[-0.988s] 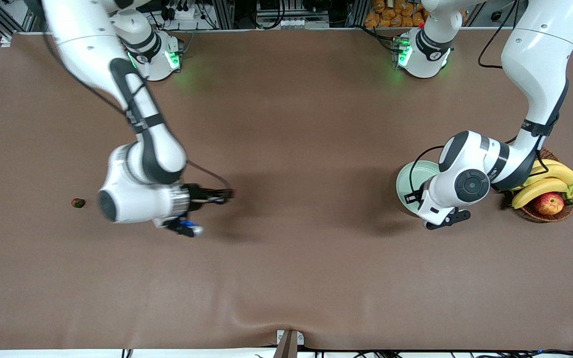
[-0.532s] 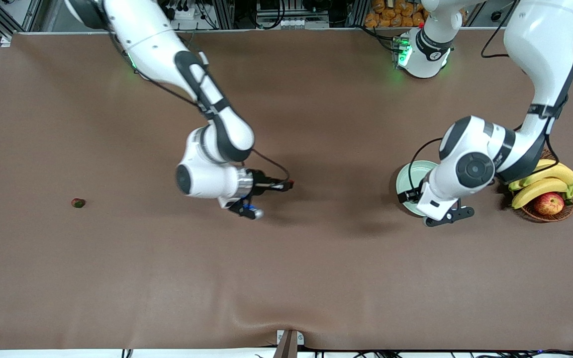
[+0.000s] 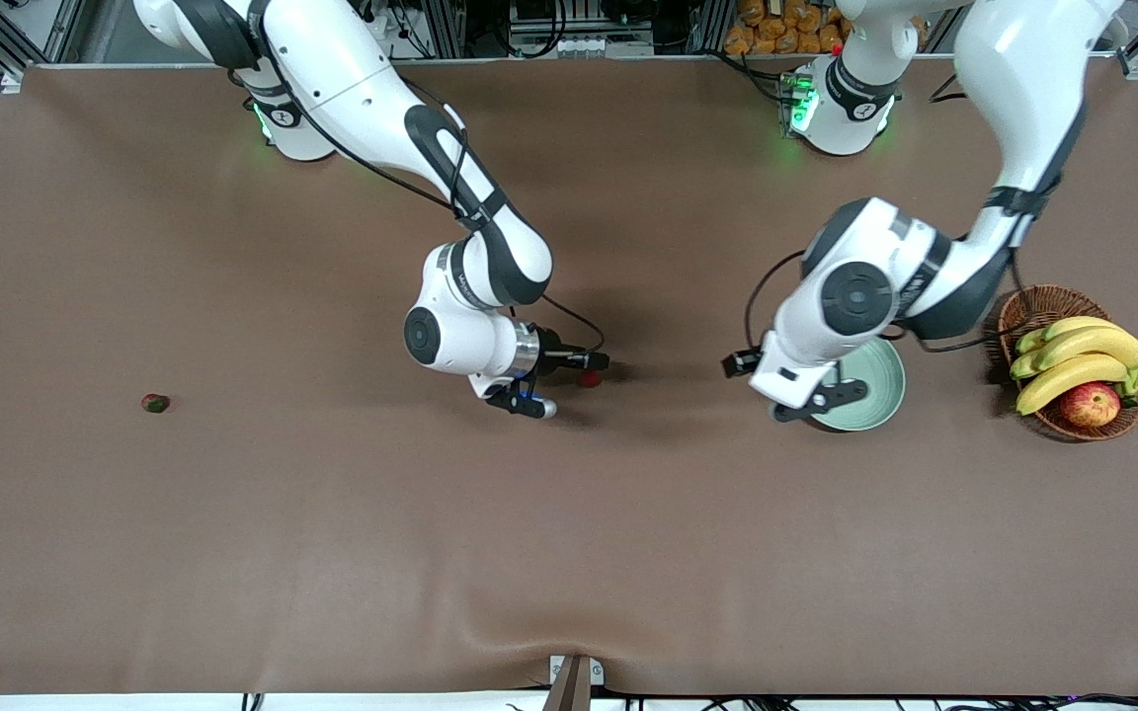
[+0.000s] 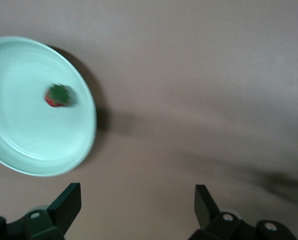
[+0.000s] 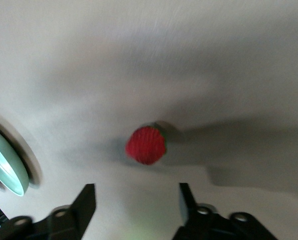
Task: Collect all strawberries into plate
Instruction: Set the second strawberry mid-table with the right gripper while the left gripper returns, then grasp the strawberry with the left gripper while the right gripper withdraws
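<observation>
Right gripper [image 3: 597, 367] sits low over the middle of the table, its black fingers [image 5: 86, 200] spread apart with nothing between them; in my right wrist view a red strawberry [image 5: 146, 145] lies on the cloth just ahead of the open fingertips, not touching them. I see the same berry [image 3: 589, 378] in the front view right beside the fingertips. The right arm reaches out from its base in a long diagonal, elbow high, wrist bent so the hand points toward the left arm's end of the table.

Left gripper [image 3: 819, 397] hangs over the rim of the plate [image 3: 875, 380] on the side toward the right arm. Its fingers [image 4: 68, 202] are also spread and hold nothing. The left arm drops steeply from its base and folds at the wrist above the plate.

I note one strawberry [image 4: 58, 95] lying in the plate, green top showing. A third strawberry [image 3: 155, 402] lies alone near the right arm's end of the table, well apart from both grippers.

Between the two grippers I see open brown cloth [image 3: 569, 553], smooth and matte, with a small pucker at the edge nearest the front camera. The plate is round, shallow, pale green and glossy. Just beside it, toward the left arm's end, stands a woven wicker basket [image 3: 1028, 306] with bananas [image 3: 1083, 360] and an apple [image 3: 1091, 405].
</observation>
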Motion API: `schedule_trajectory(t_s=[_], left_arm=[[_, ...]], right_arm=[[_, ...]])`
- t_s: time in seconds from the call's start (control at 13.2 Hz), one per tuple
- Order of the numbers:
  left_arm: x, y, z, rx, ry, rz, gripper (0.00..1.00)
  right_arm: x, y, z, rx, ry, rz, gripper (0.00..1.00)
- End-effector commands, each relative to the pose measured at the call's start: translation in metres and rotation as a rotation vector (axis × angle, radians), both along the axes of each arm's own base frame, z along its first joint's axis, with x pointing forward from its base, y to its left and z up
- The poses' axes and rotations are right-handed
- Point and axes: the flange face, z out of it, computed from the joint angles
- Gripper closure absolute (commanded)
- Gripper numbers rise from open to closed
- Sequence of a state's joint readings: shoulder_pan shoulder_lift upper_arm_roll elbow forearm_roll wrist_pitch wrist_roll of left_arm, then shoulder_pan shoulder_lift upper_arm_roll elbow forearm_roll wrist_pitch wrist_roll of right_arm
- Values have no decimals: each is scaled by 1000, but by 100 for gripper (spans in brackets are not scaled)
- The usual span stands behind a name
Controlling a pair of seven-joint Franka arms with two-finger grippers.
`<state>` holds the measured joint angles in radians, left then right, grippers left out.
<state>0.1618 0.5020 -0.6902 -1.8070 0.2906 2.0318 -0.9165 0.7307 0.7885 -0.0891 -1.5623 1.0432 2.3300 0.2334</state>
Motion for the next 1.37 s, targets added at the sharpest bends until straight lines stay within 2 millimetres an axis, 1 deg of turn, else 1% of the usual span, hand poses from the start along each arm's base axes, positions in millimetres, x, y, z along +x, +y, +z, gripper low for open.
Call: schedule_trajectory(t_s=[0.0, 0.08, 0.15, 0.23, 0.3, 0.38, 0.46, 0.53, 0.61, 0.68, 0.76, 0.91, 0.99, 1.06, 1.14, 1.22, 1.29], left_arm=[[-4, -22, -11, -20, -1, 38, 0], [-5, -31, -14, -34, -10, 59, 0], [-7, -47, -18, -56, -24, 86, 0], [-9, -69, -21, -84, -36, 115, 0], [-9, -93, -20, -117, -51, 142, 0], [-10, -119, -23, -146, -52, 168, 0], [-2, -139, -20, -183, -66, 217, 0], [5, -154, -21, -203, -86, 249, 0], [3, -171, -24, -216, -115, 243, 0], [-3, -191, -28, -244, -153, 228, 0], [-11, -209, -39, -261, -185, 223, 0], [-16, -241, -53, -285, -248, 237, 0], [-15, -258, -55, -296, -269, 241, 0], [-15, -272, -58, -311, -285, 235, 0], [-15, -282, -61, -341, -304, 234, 0], [-19, -292, -66, -379, -320, 228, 0], [-20, -296, -70, -404, -342, 222, 0]], right_arm=[[26, -44, 24, 41, 60, -25, 1], [40, -75, 30, 50, 84, -46, 0], [57, -117, 37, 24, 87, -49, 0], [72, -157, 40, -33, 83, -23, 0], [83, -197, 50, -100, 74, 12, 0], [90, -233, 57, -172, 73, 54, 0], [97, -267, 63, -234, 66, 73, 0], [103, -296, 66, -281, 53, 80, 0], [107, -319, 68, -305, 39, 92, 0], [111, -347, 69, -320, 18, 112, 0], [113, -373, 68, -337, -8, 156, 0], [114, -422, 66, -389, -57, 282, 0], [114, -449, 65, -417, -74, 340, 0], [114, -471, 63, -430, -90, 382, 0], [113, -485, 60, -433, -101, 415, 0], [112, -498, 58, -433, -104, 433, 0], [110, -510, 58, -434, -105, 431, 0]])
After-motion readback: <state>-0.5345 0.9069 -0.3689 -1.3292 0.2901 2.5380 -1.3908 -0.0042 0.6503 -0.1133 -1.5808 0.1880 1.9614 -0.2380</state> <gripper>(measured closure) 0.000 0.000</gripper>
